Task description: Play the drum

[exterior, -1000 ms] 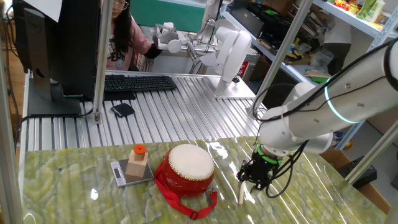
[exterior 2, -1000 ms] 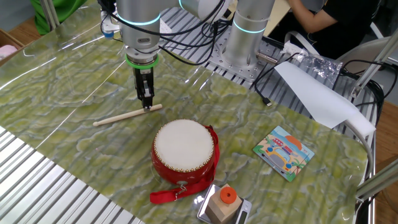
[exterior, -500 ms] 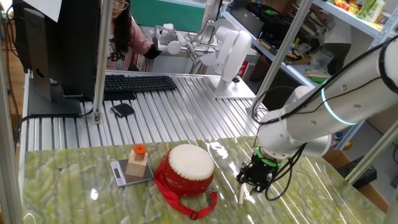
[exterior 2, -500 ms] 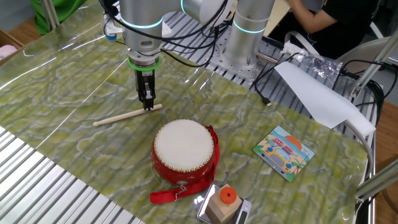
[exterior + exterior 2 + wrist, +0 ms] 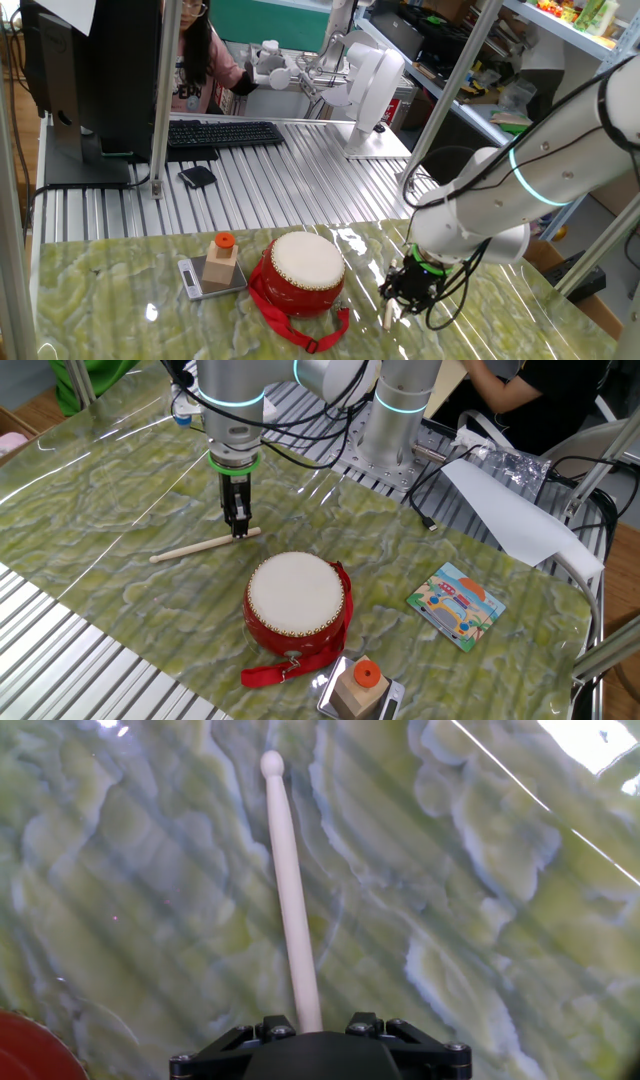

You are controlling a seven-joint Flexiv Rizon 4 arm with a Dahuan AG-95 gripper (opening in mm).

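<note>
Drum (image 5: 296,605) beside vertical pincer (image 5: 238,532) over drumstick (image 5: 205,546)

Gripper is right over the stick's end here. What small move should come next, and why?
Probably closing the jaws on the drumstick. The gripper points down at its butt end, the stick lies flat on the table apart from the drum, and no firm grip shows yet.

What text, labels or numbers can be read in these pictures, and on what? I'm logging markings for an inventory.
None can be read.
The picture card shows a colourful cartoon drawing; any lettering on it is too small to read.
The person's shirt carries a print, too blurred to read.
The small scale under the wooden block shows no legible display.
The drum and drumstick bear no markings.
</note>
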